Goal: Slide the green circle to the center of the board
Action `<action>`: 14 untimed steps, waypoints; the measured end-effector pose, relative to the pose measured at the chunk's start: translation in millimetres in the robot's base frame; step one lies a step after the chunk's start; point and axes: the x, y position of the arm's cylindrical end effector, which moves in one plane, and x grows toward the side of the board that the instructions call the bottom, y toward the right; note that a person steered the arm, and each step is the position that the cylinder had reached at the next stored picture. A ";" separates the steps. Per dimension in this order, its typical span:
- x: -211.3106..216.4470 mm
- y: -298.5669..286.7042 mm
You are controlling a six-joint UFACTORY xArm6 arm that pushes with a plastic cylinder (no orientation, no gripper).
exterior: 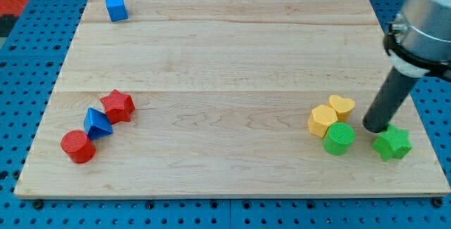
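The green circle (339, 139) is a short cylinder near the view's bottom right of the wooden board (232, 67). It touches a yellow hexagon-like block (323, 120) on its upper left, and a yellow heart (342, 106) sits just above. A green star (392, 143) lies to its right. My tip (375, 127) is the lower end of the dark rod, standing between the green circle and the green star, slightly above them and close to the star.
A blue cube (116, 8) sits at the view's top left. A red star (117, 106), a blue triangular block (97, 123) and a red cylinder (77, 146) cluster at the bottom left. Blue pegboard (28, 60) surrounds the board.
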 end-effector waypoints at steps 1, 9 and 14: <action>29.3 -24.9; -83.7 -245.2; -106.2 -216.7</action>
